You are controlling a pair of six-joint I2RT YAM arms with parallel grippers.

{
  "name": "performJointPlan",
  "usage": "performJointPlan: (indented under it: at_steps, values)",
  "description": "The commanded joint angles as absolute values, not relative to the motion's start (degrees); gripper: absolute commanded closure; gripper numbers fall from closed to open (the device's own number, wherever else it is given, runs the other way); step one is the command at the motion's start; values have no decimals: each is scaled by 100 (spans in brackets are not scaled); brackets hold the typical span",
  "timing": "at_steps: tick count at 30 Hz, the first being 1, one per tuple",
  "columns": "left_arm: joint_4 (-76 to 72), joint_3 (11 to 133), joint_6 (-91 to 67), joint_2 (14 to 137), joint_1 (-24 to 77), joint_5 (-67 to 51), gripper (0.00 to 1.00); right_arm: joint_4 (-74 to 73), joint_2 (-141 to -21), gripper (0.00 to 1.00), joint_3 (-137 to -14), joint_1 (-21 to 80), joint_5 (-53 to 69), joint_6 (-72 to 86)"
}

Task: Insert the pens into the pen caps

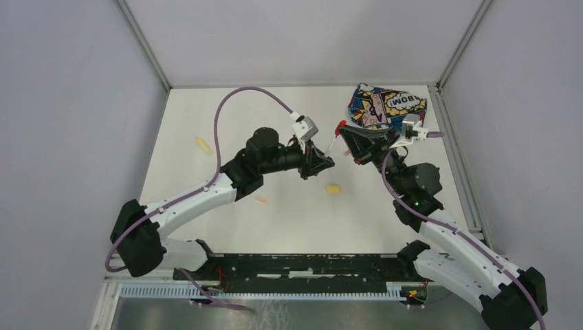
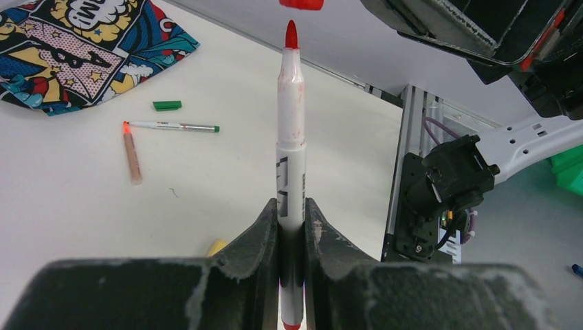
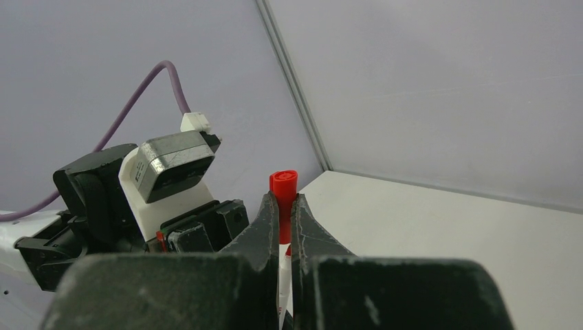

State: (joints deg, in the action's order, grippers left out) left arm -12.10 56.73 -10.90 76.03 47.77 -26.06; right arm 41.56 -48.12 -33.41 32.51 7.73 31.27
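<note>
My left gripper (image 1: pixel 327 160) (image 2: pixel 292 214) is shut on the whitish red pen (image 2: pixel 291 137), which also shows from above (image 1: pixel 333 146). Its red tip points at the red cap (image 2: pixel 301 3), just short of the opening. My right gripper (image 1: pixel 345 132) (image 3: pixel 282 203) is shut on that red cap (image 3: pixel 283 187) (image 1: pixel 342 124), and the pen's barrel (image 3: pixel 281 292) shows below it. A green cap (image 2: pixel 167 105), a green pen (image 2: pixel 172 126) and an orange pen (image 2: pixel 131 155) lie on the table. A yellow cap (image 1: pixel 333 188), an orange cap (image 1: pixel 261 200) and a yellow pen (image 1: pixel 202 144) lie apart.
The comic-print pouch (image 1: pixel 385 106) (image 2: pixel 75 48) lies at the back right, close behind my right gripper. The white table (image 1: pixel 289 220) is walled at the back and both sides. My right arm's base (image 2: pixel 447 185) stands at the table's edge.
</note>
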Motion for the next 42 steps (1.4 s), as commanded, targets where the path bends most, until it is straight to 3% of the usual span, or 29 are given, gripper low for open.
performJointPlan:
  at_steps: [1,29,42]
  values:
    - [-1290,5818,-767,7486,4824,-2619,98,4233,-4819,100,-3437,3239,844,3162]
    - [-1352,5757,-774,7392,4825,-2571,98,4054,-4741,100,-3322,3243,868,3157]
    - [-1362,5739,-782,7370,4828,-2497,98,4269,-4847,100,-3139,3236,1487,3473]
